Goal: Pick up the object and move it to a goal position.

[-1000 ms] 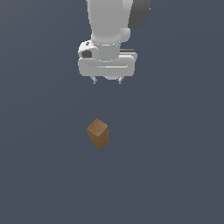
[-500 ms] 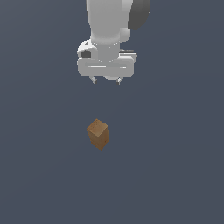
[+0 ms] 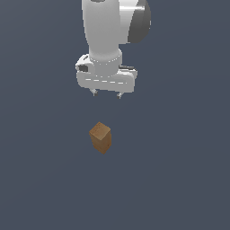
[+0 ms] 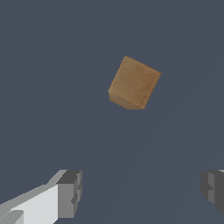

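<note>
The object, a small brown box (image 3: 100, 137), stands on the dark grey floor in the exterior view, turned so one corner faces the camera. It also shows in the wrist view (image 4: 134, 83), seen from above. My white gripper (image 3: 107, 95) hangs above and behind the box, well apart from it. Its fingers (image 4: 70, 193) are spread wide and hold nothing. The box lies ahead of the fingertips, not between them.
Plain dark grey floor (image 3: 179, 179) all around. The white arm (image 3: 108, 31) rises above the gripper to the frame's top.
The gripper has come slightly lower and a touch to the exterior view's left. The box has not moved.
</note>
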Tool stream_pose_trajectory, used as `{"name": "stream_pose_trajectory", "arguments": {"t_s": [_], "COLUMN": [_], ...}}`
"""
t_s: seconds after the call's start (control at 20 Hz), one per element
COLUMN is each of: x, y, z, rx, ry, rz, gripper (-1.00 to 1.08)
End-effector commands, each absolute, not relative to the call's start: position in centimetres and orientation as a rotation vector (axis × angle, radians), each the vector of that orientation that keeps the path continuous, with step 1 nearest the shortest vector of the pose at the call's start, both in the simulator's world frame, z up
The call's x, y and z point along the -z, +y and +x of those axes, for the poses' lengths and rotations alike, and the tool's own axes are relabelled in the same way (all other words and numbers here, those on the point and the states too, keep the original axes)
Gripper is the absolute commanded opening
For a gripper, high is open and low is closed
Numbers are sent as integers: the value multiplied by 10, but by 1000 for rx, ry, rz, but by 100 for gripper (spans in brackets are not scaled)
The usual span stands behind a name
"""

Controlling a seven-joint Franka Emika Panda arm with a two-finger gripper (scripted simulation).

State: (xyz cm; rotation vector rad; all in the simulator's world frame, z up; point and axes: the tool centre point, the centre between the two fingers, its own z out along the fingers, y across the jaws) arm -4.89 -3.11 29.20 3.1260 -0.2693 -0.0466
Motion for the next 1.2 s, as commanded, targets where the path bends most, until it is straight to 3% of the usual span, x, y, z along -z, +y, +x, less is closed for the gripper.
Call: {"name": "stream_pose_trajectory", "arguments": {"t_s": [0.0, 0.55, 1.15], "x": [-280, -218, -193], "y": [-35, -58, -66], "z": [-36, 22, 37], "rx": [42, 12, 2], "ry": [-364, -802, -940], "rz": [3120, 3041, 2998], "gripper": [100, 100, 100]}}
